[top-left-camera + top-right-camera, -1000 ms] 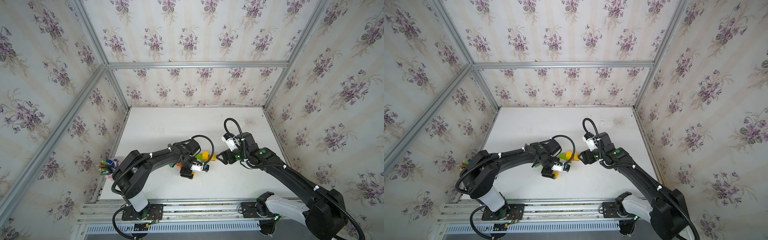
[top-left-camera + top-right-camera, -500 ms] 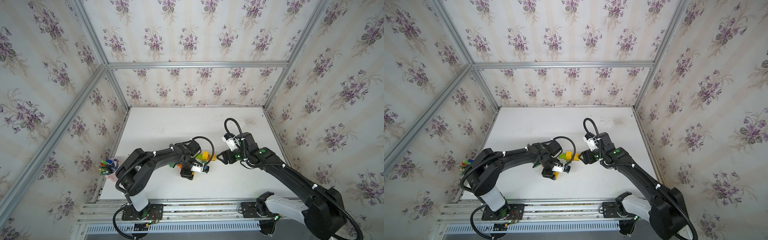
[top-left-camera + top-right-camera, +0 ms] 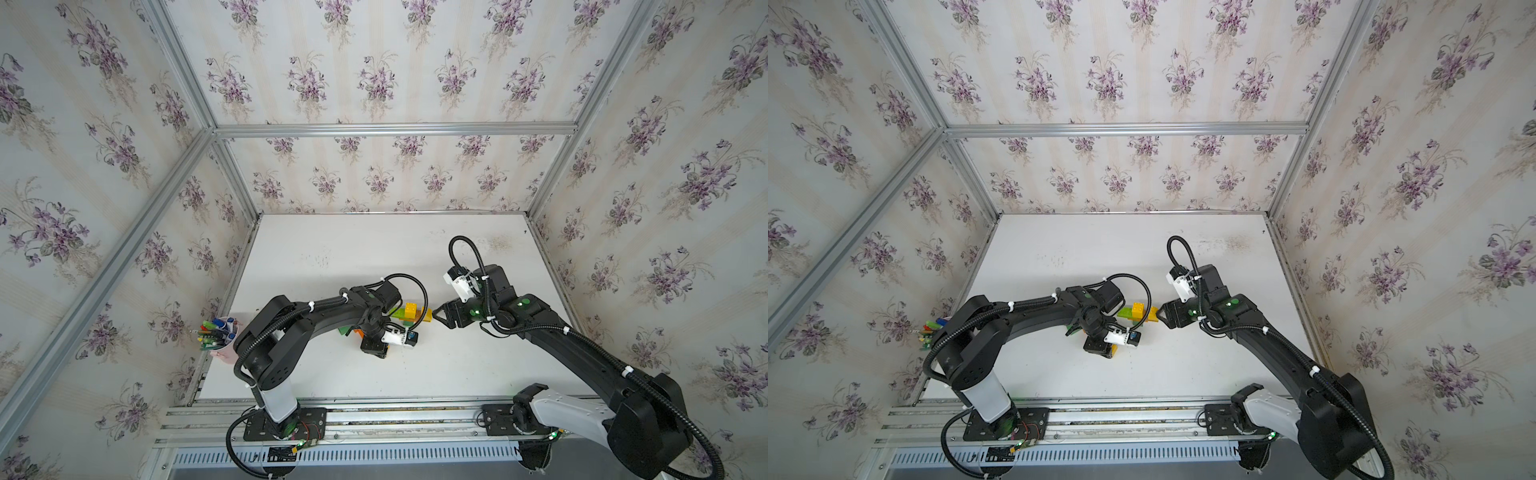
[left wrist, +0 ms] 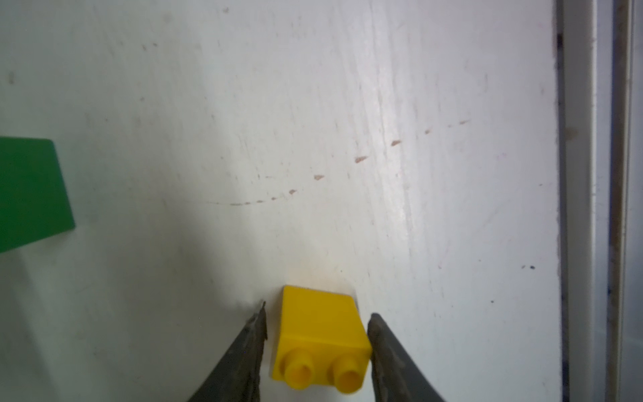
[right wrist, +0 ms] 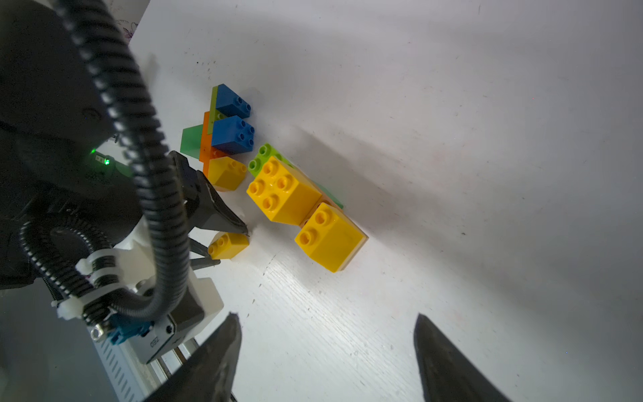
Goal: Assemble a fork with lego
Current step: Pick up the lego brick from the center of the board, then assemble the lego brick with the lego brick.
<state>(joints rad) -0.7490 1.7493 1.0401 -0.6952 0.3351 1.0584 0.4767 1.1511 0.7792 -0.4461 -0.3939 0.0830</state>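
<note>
A small yellow lego brick [image 4: 322, 323] lies on its side on the white table, studs toward the left wrist camera. My left gripper [image 4: 318, 313] straddles it: one finger touches its side, the other stands a sliver off. The right wrist view shows the same brick [image 5: 228, 245] between those fingers. A joined group of two yellow bricks [image 5: 282, 189] on lime and green pieces lies just beyond, seen in both top views [image 3: 411, 311]. Two blue bricks [image 5: 231, 134] on an orange plate lie farther along. My right gripper [image 5: 327, 318] hovers open and empty beside the yellow group [image 3: 1140, 311].
A dark green brick [image 4: 31, 195] lies off to the side of the left gripper. A pink cup of coloured pens [image 3: 218, 336] stands at the table's left edge. The table's front edge and metal rail [image 4: 574, 174] run close past the left gripper. Papered walls enclose the table.
The left gripper's jaws have narrowed round the small yellow brick. Both arms stay almost where they were, and the right gripper stays open.
</note>
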